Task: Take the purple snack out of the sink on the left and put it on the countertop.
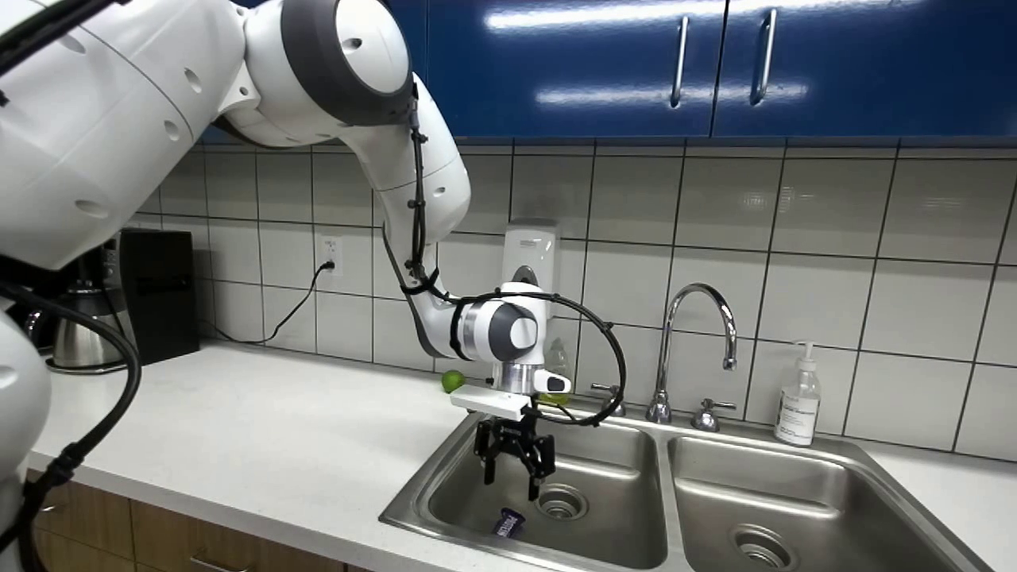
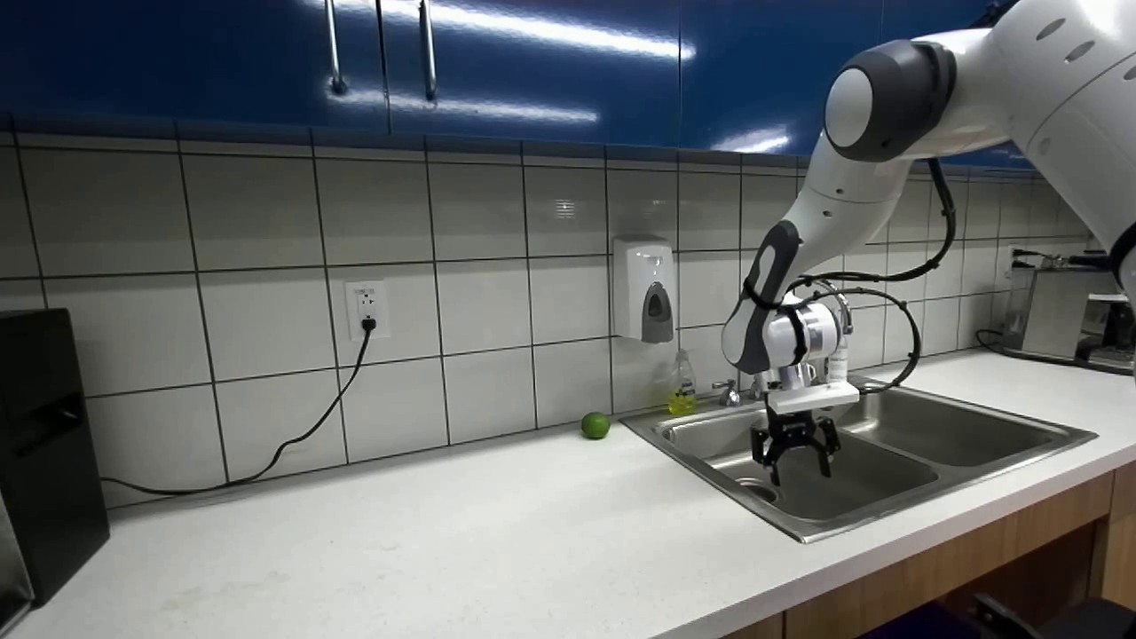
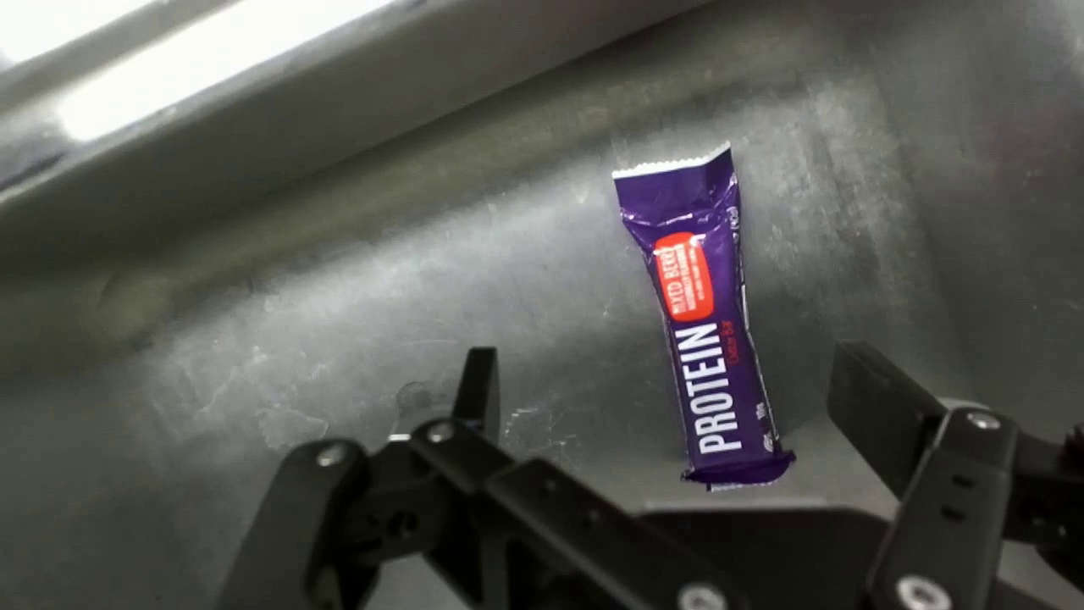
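Wrist view: purple snack (image 3: 711, 339) face up on bare metal, white PROTEIN lettering lengthwise, red patch toward one end, both crimped ends visible. In an exterior view: inside left basin (image 1: 616, 508) of double sink (image 1: 407, 510), toward the front side, near drain (image 1: 562, 502). Gripper (image 1: 511, 481) above that basin, pointing down, jaws spread wide, snack loose below. Fingers (image 3: 881, 415) at either side of the snack's lower end in wrist view, apart from both edges. Cabled white arm (image 1: 389, 159) overhead, in from the upper left in an exterior view. Next out: right basin (image 1: 842, 536) with second drain (image 1: 763, 548). Chrome faucet (image 1: 665, 357) upright at the sink's back edge, spout curved over. Clear pump bottle (image 1: 798, 405) upright behind the right basin, white label. White countertop (image 2: 461, 541) around the sink, in both exterior views. Green fruit (image 2: 595, 425) on it, just beside the sink's rear corner. Bottle of yellow liquid (image 2: 682, 390) upright behind the left basin. Tiled wall (image 2: 484, 355) at the back: white dispenser (image 2: 643, 275) mounted, outlet (image 2: 355, 297) farther along, black plug (image 2: 368, 326) in. Blue cabinets (image 1: 572, 63) across the top, glare streaks on doors. Black appliance (image 1: 167, 294) at left in an exterior view, beside steel carafe (image 1: 83, 349).
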### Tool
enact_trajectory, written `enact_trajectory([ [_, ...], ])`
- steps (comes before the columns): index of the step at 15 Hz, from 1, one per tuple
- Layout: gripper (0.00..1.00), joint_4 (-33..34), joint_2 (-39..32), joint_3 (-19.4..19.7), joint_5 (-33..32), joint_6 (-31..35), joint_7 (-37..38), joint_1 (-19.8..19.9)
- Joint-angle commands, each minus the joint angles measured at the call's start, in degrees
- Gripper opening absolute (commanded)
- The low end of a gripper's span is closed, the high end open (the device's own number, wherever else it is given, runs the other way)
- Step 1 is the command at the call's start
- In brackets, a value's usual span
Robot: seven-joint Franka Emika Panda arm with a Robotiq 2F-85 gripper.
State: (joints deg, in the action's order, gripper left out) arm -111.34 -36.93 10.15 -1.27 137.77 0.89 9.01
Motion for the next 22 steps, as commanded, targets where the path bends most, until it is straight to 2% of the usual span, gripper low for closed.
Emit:
enact_trajectory([
  [1,1.00,-4.31,1.39,-1.06,0.23,2.92,0.42,0.00],
  [7,1.00,-7.30,0.63,-0.87,0.12,6.18,0.98,-0.41],
  [12,1.00,-6.49,-0.37,-0.09,-0.10,8.22,2.01,-0.55],
  [22,1.00,1.75,-7.36,-0.87,0.81,8.23,1.82,0.18],
])
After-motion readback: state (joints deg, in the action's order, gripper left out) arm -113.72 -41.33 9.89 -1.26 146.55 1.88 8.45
